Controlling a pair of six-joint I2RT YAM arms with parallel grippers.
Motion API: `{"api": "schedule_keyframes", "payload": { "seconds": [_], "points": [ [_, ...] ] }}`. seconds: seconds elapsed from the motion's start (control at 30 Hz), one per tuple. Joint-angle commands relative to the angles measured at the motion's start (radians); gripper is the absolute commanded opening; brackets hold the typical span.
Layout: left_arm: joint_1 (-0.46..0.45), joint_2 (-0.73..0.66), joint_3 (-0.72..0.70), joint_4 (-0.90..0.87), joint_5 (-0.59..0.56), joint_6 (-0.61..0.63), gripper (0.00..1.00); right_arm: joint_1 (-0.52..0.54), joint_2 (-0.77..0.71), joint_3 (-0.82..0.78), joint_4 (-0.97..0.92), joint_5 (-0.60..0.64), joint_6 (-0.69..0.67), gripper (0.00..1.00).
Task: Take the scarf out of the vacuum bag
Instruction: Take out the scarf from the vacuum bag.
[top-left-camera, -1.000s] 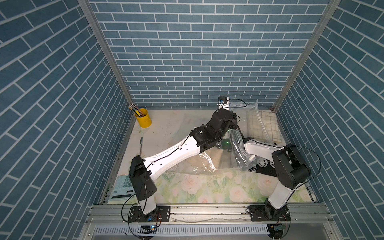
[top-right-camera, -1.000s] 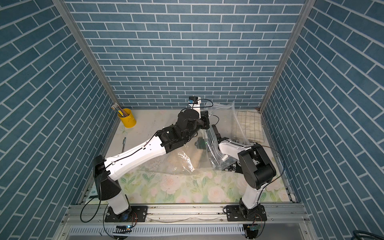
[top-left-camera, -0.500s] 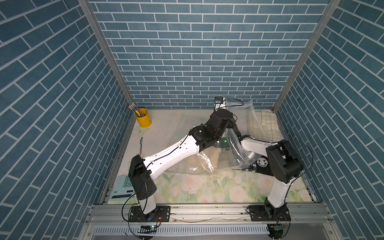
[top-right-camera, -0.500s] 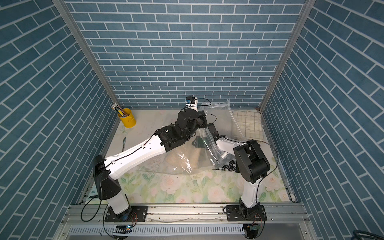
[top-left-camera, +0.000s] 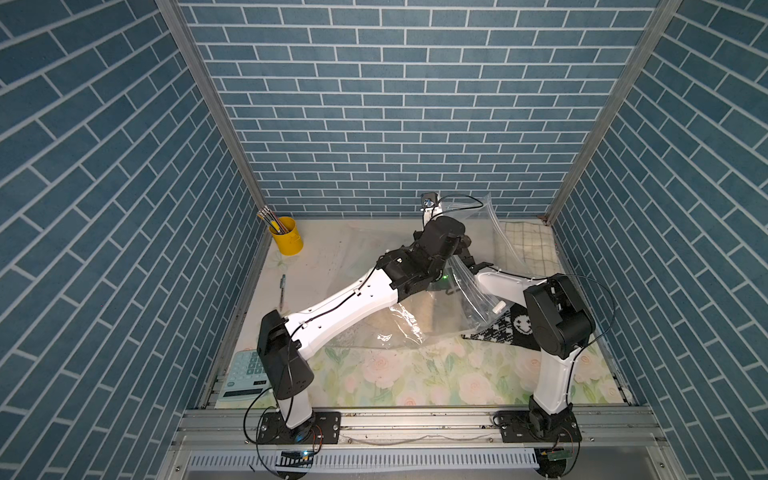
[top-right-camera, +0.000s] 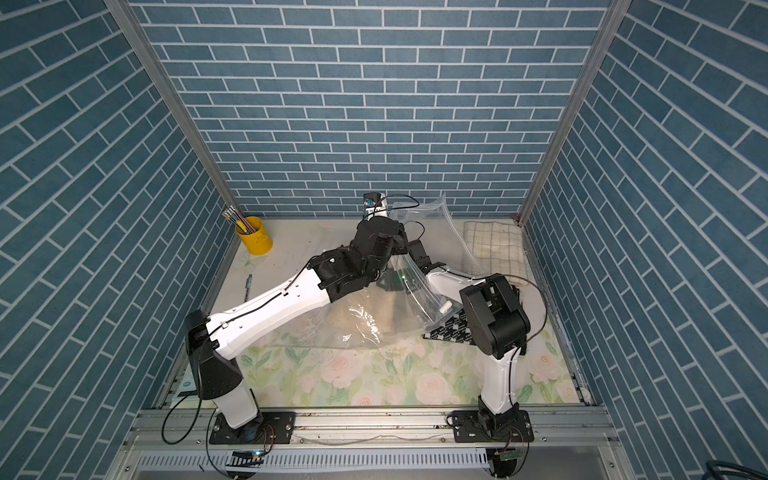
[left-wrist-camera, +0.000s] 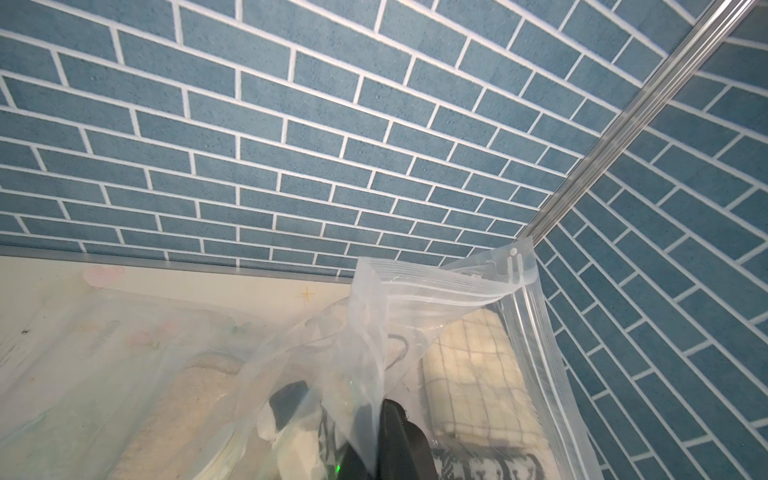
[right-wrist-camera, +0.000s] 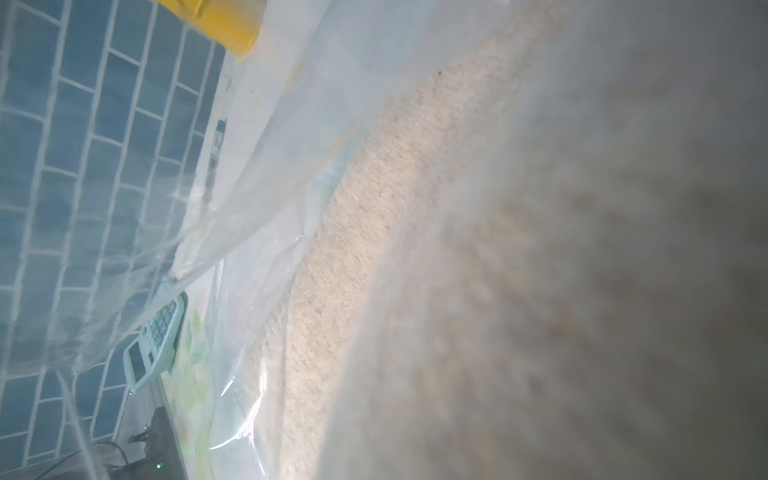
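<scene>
L gripper (left-wrist-camera: 388, 409) clamped on vacuum bag (left-wrist-camera: 365, 332), zip edge (left-wrist-camera: 436, 286) up above it. R gripper (top-right-camera: 387, 284) inside bag by scarf (right-wrist-camera: 374, 208); jaw state can't tell.

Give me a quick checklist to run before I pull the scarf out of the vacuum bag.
1. Left hand grip on the large crinkly clear plastic vacuum bag: ok, shut on the bunched rim, which is lifted.
2. Bag mouth open: ok, the right arm appears to reach inside.
3. Beige fuzzy scarf position: ok, inside the bag, lying on the floral-print table.
4. Right hand's hold on the scarf: cannot tell, the hand is hidden behind the left arm.
5. Arm clearance: cannot tell, the two arms overlap in both top views.
</scene>
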Motion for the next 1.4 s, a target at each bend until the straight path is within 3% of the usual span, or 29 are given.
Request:
{"api": "schedule_keyframes", "payload": {
  "seconds": [0.0,0.33,0.63,0.87,1.37],
  "points": [
    [0.015,0.029,0.017,-0.035,-0.038,0.009,0.00,-0.005,-0.037,-0.037,0.001,-0.004,-0.046,0.00],
    [0.034,0.019,-0.043,-0.005,-0.027,0.006,0.00,-0.011,-0.058,-0.161,0.156,-0.011,0.017,0.00],
    [0.048,0.019,-0.077,0.032,0.021,0.007,0.00,-0.031,-0.154,-0.232,0.261,-0.024,0.065,0.00],
    [0.048,0.017,-0.086,0.039,0.038,0.002,0.00,-0.084,-0.257,-0.359,0.438,-0.018,0.185,0.00],
    [0.051,0.025,-0.100,0.063,0.089,0.008,0.00,-0.114,-0.342,-0.419,0.416,0.029,0.166,0.00]
  ]
}}
